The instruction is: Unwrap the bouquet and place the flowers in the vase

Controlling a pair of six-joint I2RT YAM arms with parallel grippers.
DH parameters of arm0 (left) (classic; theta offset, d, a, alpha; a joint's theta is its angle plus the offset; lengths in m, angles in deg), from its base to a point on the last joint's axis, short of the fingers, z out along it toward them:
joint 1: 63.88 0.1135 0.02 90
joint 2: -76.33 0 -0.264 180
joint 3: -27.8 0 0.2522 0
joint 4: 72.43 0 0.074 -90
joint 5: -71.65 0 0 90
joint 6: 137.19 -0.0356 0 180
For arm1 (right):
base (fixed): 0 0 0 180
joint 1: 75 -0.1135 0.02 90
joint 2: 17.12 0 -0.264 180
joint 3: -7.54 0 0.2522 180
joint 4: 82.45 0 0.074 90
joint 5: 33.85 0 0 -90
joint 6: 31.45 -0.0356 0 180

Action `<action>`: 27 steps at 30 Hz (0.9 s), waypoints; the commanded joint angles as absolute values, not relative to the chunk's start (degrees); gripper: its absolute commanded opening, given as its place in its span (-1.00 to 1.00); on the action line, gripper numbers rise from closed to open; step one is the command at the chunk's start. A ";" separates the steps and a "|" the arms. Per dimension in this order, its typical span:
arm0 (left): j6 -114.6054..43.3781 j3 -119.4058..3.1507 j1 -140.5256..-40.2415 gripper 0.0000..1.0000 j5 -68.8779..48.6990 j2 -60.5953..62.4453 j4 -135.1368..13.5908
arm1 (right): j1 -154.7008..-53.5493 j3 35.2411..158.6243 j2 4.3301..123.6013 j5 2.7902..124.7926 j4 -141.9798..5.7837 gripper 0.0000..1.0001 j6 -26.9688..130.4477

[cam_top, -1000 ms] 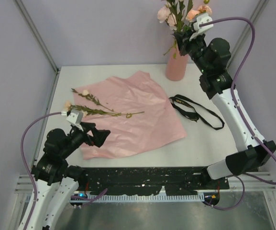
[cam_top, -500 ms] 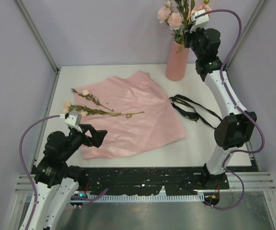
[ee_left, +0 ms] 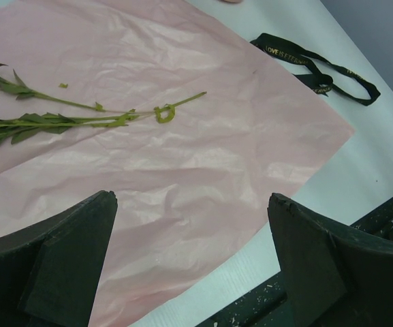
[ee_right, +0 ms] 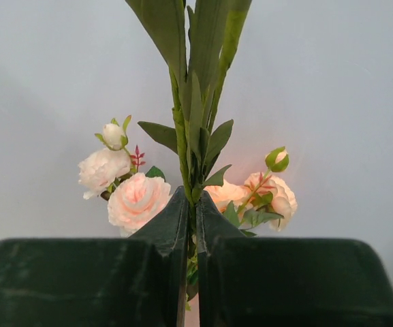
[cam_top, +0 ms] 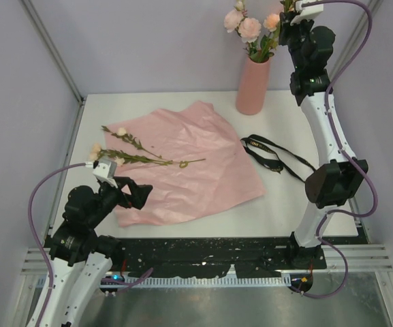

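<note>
Up at the far right, the right pincer (cam_top: 285,22) is lifted high above the counter (cam_top: 305,197), its two fingers pressed nearly flat together and clenched on a thin leafy green stem of the flowers (cam_top: 249,28). The right wrist view shows that stem running up from the seam between the fingers, with pale pink and peach roses and a couple of buds fanned out either side of it. The rest of the bunch stands in the salmon-pink vase (cam_top: 253,85), which sits upright at the far edge of the counter, just beyond the corner of the pink paper sheet (cam_top: 189,157). That sheet lies spread open and crumpled across the middle. Two loose stems (cam_top: 138,153) lie across its left part, their small pale blooms toward the left edge. The black ribbon (cam_top: 278,158) with gold lettering lies looped on the bare counter to the right of the sheet. The left pincer (cam_top: 140,194) hangs well above the near left part of the paper, its fingers spread wide apart, gripping nothing.
</note>
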State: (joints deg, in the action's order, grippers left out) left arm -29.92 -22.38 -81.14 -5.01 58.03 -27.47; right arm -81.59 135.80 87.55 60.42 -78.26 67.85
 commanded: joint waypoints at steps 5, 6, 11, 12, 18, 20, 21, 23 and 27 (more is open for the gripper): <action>-31.37 -23.14 -81.37 0.95 -6.66 57.35 -27.47 | -80.97 138.72 92.92 57.82 -80.48 -0.89 65.59; -31.46 -23.31 -81.20 0.95 -6.84 57.09 -27.29 | -80.97 138.46 93.27 57.12 -80.56 -0.89 65.24; -31.46 -23.31 -81.20 0.94 -6.84 57.26 -27.38 | -80.89 135.73 94.94 56.85 -83.54 -0.89 64.44; -31.46 -23.31 -81.37 0.94 -6.92 57.35 -27.38 | -80.89 135.99 95.55 57.11 -83.89 -0.89 64.44; -31.55 -23.31 -81.20 0.94 -7.19 57.26 -27.29 | -80.89 135.91 101.18 57.99 -89.86 -0.89 64.79; -31.55 -23.40 -81.20 0.94 -7.28 57.26 -27.12 | -80.89 135.99 103.11 58.26 -91.89 -0.89 64.36; -31.64 -23.31 -81.29 0.94 -7.45 57.26 -27.12 | -80.80 136.00 104.16 58.61 -93.20 -0.89 64.01; -31.64 -23.31 -81.20 0.95 -7.71 57.52 -27.12 | -80.89 136.08 105.75 58.70 -94.26 -0.89 63.30; -31.64 -23.31 -81.20 0.95 -7.89 57.52 -27.12 | -80.80 136.60 107.69 60.28 -96.12 -0.89 63.56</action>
